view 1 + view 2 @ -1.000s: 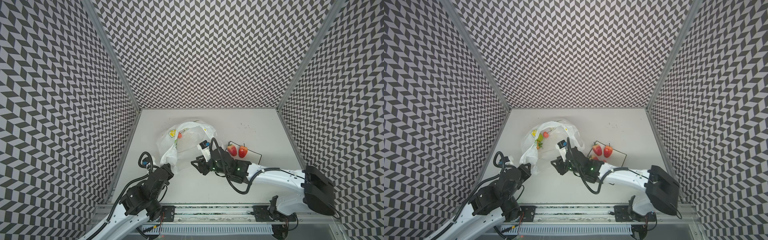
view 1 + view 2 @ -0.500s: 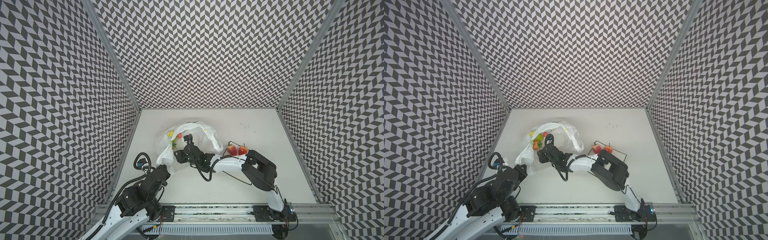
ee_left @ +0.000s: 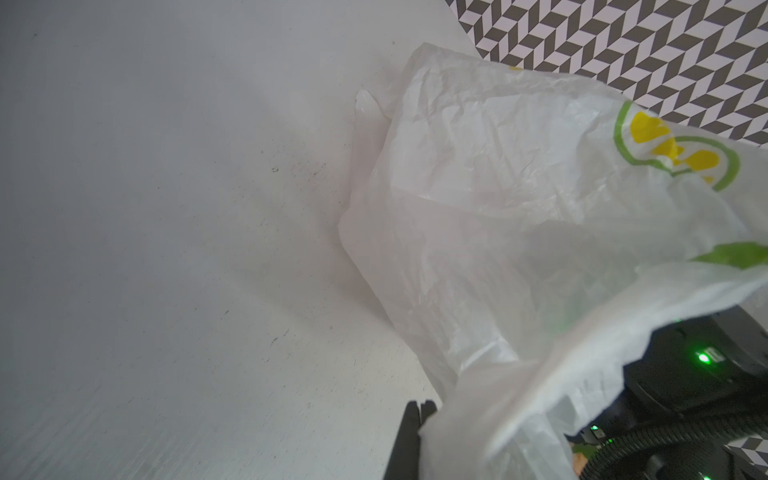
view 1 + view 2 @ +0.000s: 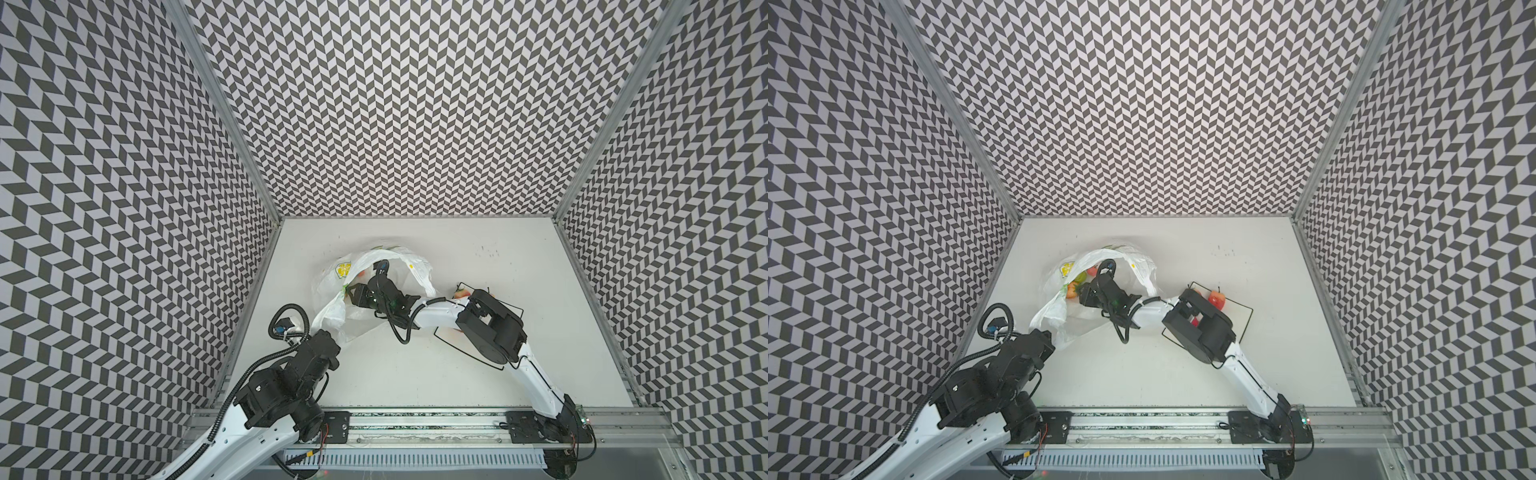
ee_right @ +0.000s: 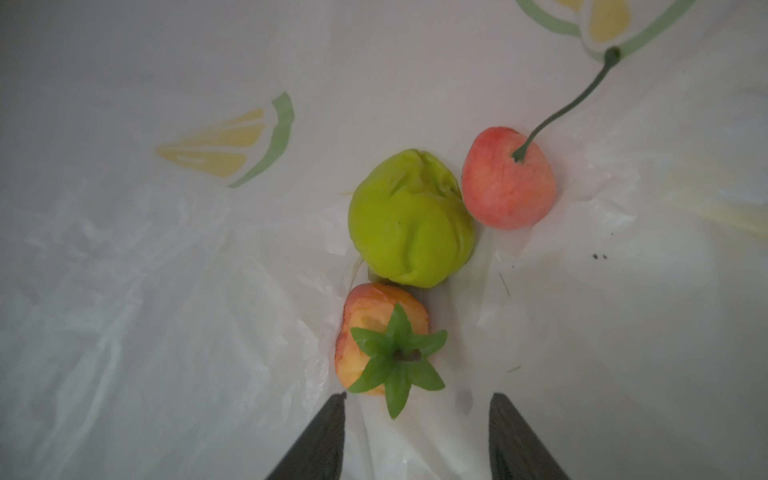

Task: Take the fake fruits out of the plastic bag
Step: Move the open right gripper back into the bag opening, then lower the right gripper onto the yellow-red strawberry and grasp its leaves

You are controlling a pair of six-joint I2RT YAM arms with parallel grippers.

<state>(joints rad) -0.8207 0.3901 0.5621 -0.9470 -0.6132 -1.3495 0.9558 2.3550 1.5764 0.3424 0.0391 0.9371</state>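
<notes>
Ref = plastic bag point(image 4: 332, 307) point(image 4: 1054, 307), crumpled on tabletop point(image 4: 415, 374), mouth facing the right arm.

Left tool point(image 4: 332, 334) point(image 4: 1052, 332) point(image 3: 411, 436): at bag's near-left corner, jaws clenched on the film by the handle. The film is stretched toward it. Lemon print shows on the bag wall in left wrist view.

Inside bag, right wrist view: pear point(image 5: 409, 220) in the middle, yel-green, dented. Cherry point(image 5: 509, 178) touches the pear, thin green stem pointing away from the tool. Strawberry point(image 5: 382, 332) touches the pear's near side, green cap toward the tool. All 3 lie on the inner film. The same 3 show through the mouth in a top view, in bag's left part: pear point(image 4: 1080, 276), cherry point(image 4: 1092, 271), strawberry point(image 4: 1072, 289).

Right tool point(image 4: 352, 291) point(image 4: 1081, 296) point(image 5: 417, 399): reached into bag mouth, jaws apart, gripping nothing. Strawberry sits just ahead of the fingertips. One cap leaf pokes into the gap, no visible contact w/ the fingers.

Right of bag, apart from it: black-bordered sheet point(image 4: 1237, 307), partly under the right arm's elbow. A red fruit lies on it. More red under the elbow, can't tell what.
</notes>
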